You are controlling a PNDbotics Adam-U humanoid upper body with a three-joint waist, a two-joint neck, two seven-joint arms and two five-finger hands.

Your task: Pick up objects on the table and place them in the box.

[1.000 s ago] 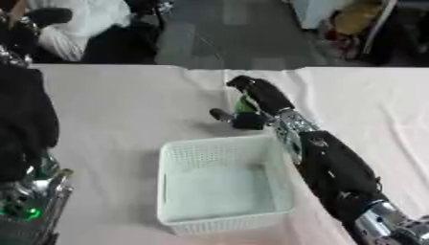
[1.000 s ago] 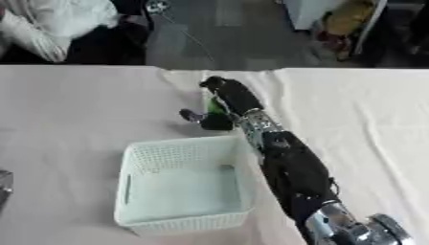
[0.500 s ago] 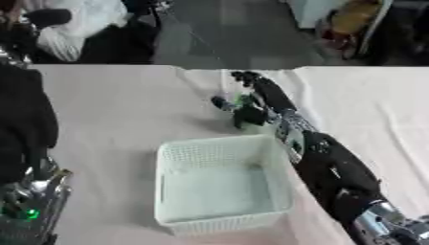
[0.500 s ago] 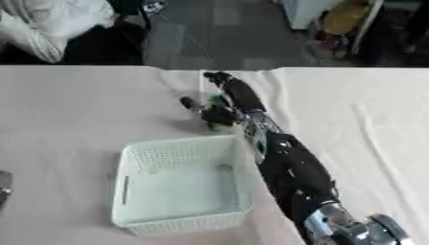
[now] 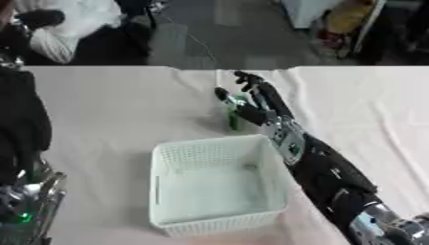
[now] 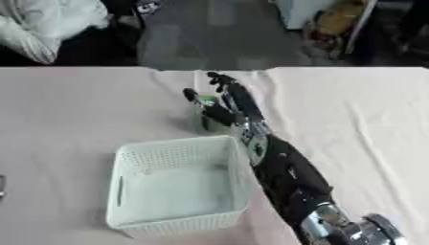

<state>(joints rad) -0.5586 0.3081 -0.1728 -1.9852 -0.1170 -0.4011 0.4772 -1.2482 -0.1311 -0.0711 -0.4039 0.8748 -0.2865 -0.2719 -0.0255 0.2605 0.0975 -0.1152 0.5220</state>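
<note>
A small green object point(image 5: 234, 116) stands on the pale tablecloth just beyond the far edge of the white mesh basket point(image 5: 167, 158). My right hand point(image 5: 259, 106) reaches over the basket's far right corner, fingers stretched straight toward the table's far edge. Its thumb is on the left side of the green object and its palm on the right, with the object between them. I cannot tell whether they touch. The basket looks empty inside. My left hand point(image 5: 18, 122) shows as a dark shape at the left edge, well away from both.
The tablecloth point(image 5: 109, 105) has open room left of the basket and to the far right. Beyond the table's far edge are dark floor, a person in white at the top left and clutter at the top right.
My right hand was already open around the green object; it has since turned. The green object now shows beside the palm. The basket has not moved.
</note>
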